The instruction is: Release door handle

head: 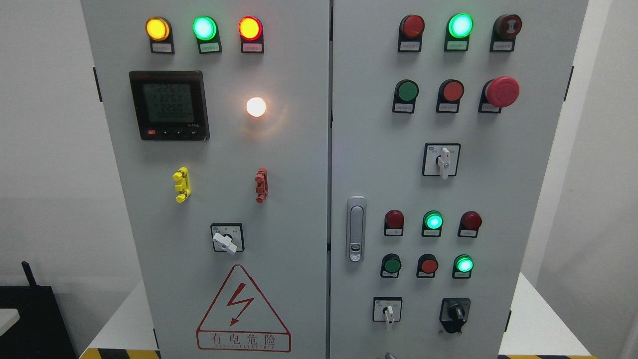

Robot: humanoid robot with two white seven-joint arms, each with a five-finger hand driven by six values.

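White walls behind, grey double-door cabinet [319, 199] fills the view, both doors shut. Door handle [356, 229] sits flush on right door's left edge, nothing touching it. Neither hand visible, so can't tell finger state. Tiny grey tip at bottom edge, unidentifiable. Release looks done; nothing obviously left.

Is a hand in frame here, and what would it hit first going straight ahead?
No hand shows clearly; only a grey sliver at the bottom edge, possibly a fingertip. Straight up from it, the white selector switch comes first, though depth is unclear.
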